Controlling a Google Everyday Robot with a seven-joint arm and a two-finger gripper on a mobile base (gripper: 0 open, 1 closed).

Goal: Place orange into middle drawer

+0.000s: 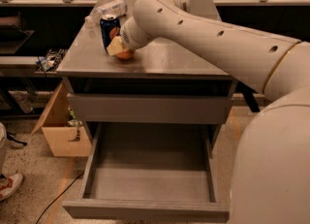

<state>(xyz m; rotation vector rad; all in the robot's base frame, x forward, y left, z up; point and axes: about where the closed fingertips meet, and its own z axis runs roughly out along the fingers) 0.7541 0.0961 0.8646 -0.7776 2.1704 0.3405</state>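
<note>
My gripper (117, 47) sits at the orange (126, 54) beside the soda can (108, 26), just left of centre; whether it's clamped, I cannot tell. I'd confirm the hold, then lift clear toward the open middle drawer (150, 182).

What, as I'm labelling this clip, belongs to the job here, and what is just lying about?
Job: orange on the cabinet top; end effector at the orange; open middle drawer.
Lying about: blue can, plastic bottle, cardboard box.
</note>
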